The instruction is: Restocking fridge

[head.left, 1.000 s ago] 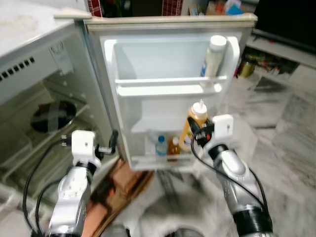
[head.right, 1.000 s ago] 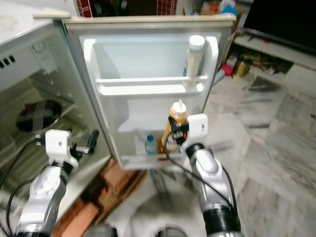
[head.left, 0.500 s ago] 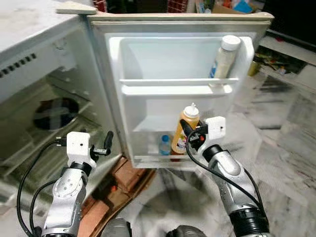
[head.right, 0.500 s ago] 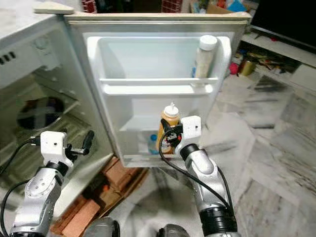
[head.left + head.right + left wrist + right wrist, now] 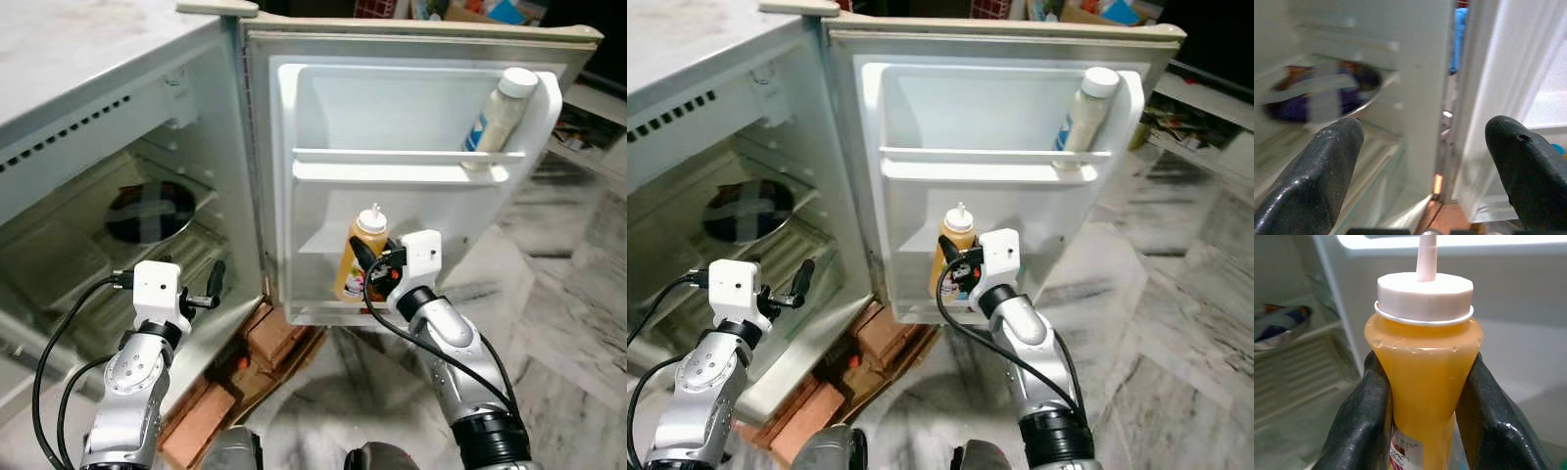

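A yellow-orange sauce bottle (image 5: 361,257) with a white nozzle cap stands upright in front of the open fridge door's lower shelf (image 5: 323,315). My right gripper (image 5: 366,264) is shut on the sauce bottle (image 5: 1422,382), one finger (image 5: 1364,426) on each side below its shoulder. My left gripper (image 5: 216,284) is open and holds nothing; it hovers low in front of the fridge's open compartment (image 5: 118,245). A pale bottle (image 5: 498,119) with a white cap leans in the door's upper rack.
A dark round dish (image 5: 150,210) sits on the wire shelf inside the fridge. Brown boxes (image 5: 240,372) lie on the floor under the door. A marble floor (image 5: 578,323) spreads to the right.
The camera has swung left, so the fridge door now sits further right in the picture. My right gripper still holds the sauce bottle at the lower door shelf. The left gripper has moved across at about the same height.
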### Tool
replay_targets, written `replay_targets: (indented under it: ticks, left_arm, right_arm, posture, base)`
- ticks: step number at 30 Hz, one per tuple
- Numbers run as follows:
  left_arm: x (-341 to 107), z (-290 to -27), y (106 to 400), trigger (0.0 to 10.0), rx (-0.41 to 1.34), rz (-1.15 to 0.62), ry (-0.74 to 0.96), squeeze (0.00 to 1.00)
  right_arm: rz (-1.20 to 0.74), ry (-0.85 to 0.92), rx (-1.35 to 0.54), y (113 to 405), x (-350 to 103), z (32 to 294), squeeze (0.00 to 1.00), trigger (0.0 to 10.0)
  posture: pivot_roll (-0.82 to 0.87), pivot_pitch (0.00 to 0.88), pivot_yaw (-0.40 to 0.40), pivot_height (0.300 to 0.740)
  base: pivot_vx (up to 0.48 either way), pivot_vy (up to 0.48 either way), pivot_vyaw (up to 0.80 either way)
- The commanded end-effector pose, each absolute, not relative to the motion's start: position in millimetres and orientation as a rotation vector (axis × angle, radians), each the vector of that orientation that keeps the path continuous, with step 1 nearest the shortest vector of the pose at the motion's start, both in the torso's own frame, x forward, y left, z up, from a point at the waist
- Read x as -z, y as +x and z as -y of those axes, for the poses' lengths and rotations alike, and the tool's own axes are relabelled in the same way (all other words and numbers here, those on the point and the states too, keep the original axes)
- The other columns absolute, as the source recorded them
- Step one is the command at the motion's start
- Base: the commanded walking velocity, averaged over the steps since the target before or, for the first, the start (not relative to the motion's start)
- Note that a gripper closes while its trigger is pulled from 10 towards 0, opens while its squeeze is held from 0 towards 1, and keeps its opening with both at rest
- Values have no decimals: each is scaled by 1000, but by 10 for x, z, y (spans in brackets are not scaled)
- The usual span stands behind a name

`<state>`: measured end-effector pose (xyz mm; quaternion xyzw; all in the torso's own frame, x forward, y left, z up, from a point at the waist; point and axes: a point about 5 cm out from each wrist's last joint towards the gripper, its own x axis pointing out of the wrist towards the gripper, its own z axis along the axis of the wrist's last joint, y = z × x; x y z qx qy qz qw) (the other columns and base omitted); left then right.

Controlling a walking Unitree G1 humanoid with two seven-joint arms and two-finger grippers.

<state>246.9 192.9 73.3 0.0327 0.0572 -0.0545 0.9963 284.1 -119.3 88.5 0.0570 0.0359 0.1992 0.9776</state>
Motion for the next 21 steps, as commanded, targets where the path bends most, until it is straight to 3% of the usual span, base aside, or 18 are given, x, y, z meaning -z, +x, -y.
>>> replay_targets:
  ticks: [1, 21]
  left_arm:
    - [-722, -1954, 2456, 10000, 106, -121, 76, 0]
    - [-721, -2026, 2423, 10000, 77, -129, 108, 0]
  right_arm:
    - [-36, 117, -399, 2853, -962, 1189, 0, 10000]
    - [-20, 66, -321, 2941, -1023, 1278, 0, 10000]
  posture:
    - [0, 78, -37, 740]
    - [3, 111, -26, 735]
  base:
    - [0, 0, 0]
    - [0, 0, 0]
